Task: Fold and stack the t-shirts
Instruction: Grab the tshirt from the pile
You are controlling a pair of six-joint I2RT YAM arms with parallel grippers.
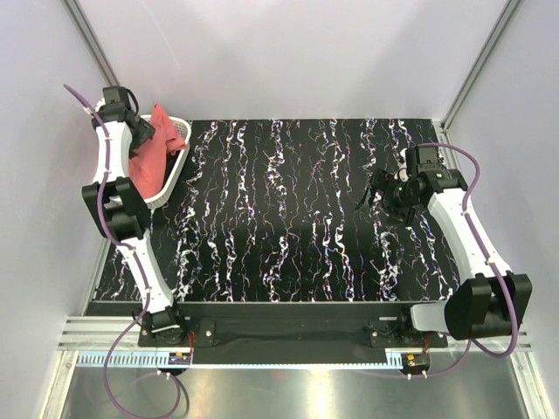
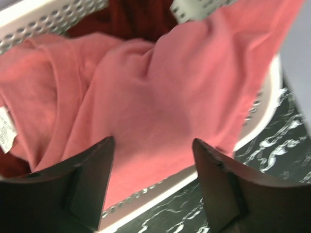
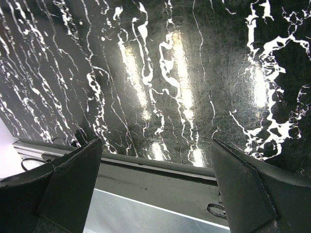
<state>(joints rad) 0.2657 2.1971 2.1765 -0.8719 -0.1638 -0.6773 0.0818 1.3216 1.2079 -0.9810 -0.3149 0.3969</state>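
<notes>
Table: the black, white-veined table (image 1: 297, 218) fills the middle of the top view.
Basket: the white lattice basket (image 1: 177, 131) sits at the table's 10 o'clock corner, tilted against the left edge.
Salmon-pink t-shirt: the salmon-pink t-shirt (image 2: 146, 87) lies rumpled in the basket. It spills over the rim at 2 o'clock in the left wrist view, and a white label shows at 9 o'clock.
Dark maroon t-shirt: the dark maroon t-shirt (image 2: 136, 19) is in the same basket under the pink one, with only a patch showing at 12 o'clock.
Left gripper: the left gripper (image 2: 153, 143) hangs over the basket with its jaws apart. Pink cloth fills the gap between its fingers (image 2: 87, 184), and I cannot tell whether they touch it.
Right gripper: the right gripper (image 3: 156, 143) is at the table's 3 o'clock side, with its jaws wide apart above bare tabletop and nothing between them.
</notes>
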